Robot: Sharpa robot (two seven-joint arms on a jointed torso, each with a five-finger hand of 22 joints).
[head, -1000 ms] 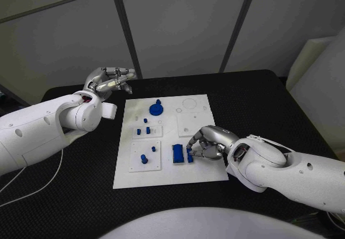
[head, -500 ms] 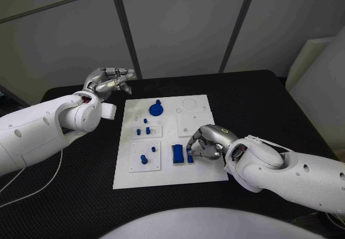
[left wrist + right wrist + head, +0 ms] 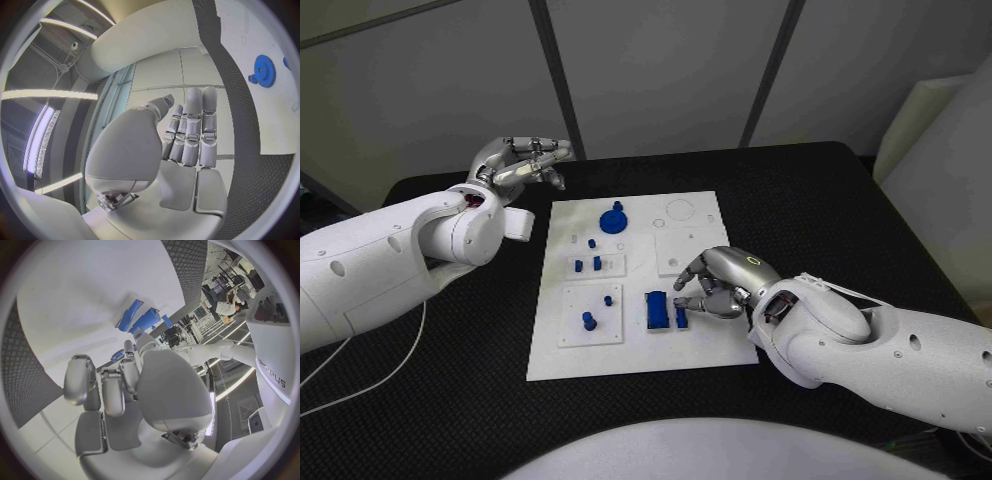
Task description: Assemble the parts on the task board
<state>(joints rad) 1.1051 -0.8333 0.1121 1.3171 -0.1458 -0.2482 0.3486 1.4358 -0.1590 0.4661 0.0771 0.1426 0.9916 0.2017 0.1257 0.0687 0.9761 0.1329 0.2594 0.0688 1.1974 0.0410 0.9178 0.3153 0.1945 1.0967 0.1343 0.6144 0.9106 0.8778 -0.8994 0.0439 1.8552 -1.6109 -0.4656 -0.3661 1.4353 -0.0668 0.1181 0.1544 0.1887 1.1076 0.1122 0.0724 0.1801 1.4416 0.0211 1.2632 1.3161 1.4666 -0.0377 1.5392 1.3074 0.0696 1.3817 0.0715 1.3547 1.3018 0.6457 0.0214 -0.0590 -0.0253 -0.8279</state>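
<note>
The white task board (image 3: 632,345) lies mid-table. Standing on it are a blue gear (image 3: 613,217), several small blue pegs such as one (image 3: 587,320) at its near left, a wide blue block (image 3: 655,308) and a narrow blue block (image 3: 681,317). My right hand (image 3: 715,285) hovers just right of the narrow block, fingers bent and slightly apart, holding nothing. The right wrist view shows the right hand (image 3: 122,385) with the narrow block (image 3: 129,315) and wide block (image 3: 147,320) lying beyond the fingertips. My left hand (image 3: 524,160) is raised past the board's far left corner and holds nothing; in its wrist view the left hand (image 3: 187,135) has straight fingers, with the gear (image 3: 265,71) off to one side.
The black table (image 3: 819,200) stretches around the board on all sides. The board's far right part carries round outlines (image 3: 682,209) and a pale square plate (image 3: 678,250). My left forearm (image 3: 387,260) lies over the table's left side, and my right forearm (image 3: 877,340) over its near right.
My right hand has eased back from the narrow blue block, its fingers lifting and spreading a little. The left hand has stayed where it was.
</note>
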